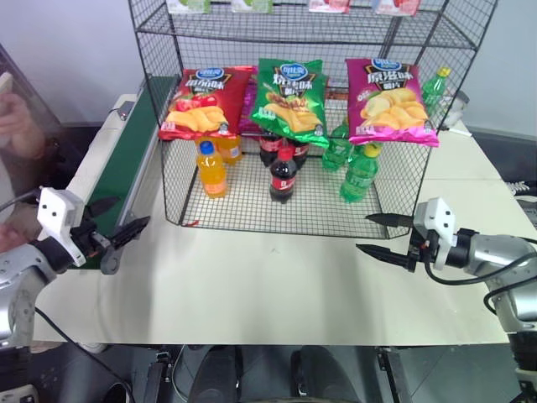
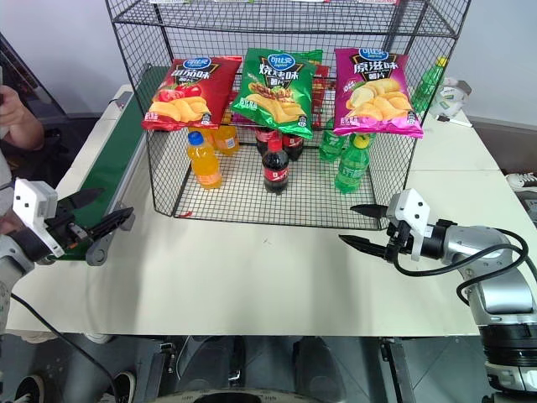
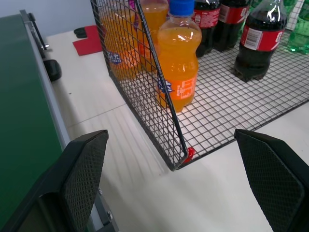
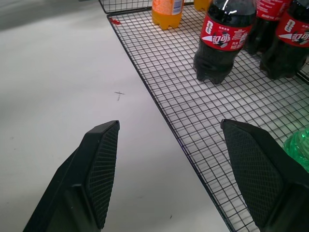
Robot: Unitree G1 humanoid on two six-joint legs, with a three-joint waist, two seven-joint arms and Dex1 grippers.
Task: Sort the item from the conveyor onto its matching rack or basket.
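Green foil crisp bag already hangs at upper centre on the black wire-mesh rack. Left gripper and right gripper, fingers apart and empty, hover low at either side. A careless reach risks snagging mesh or toppling the orange-drink bottle.

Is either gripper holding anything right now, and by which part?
Nothing is held. The left gripper and the right gripper are both open and empty above the table.

Both arms wear silver-grey metal shells, with black cables looping out behind each wrist. A white boxy housing sits just behind the left end effector, another behind the right end effector. Each carries two black tapered fingers, their inner pads cross-hatched with fine diamond texture.
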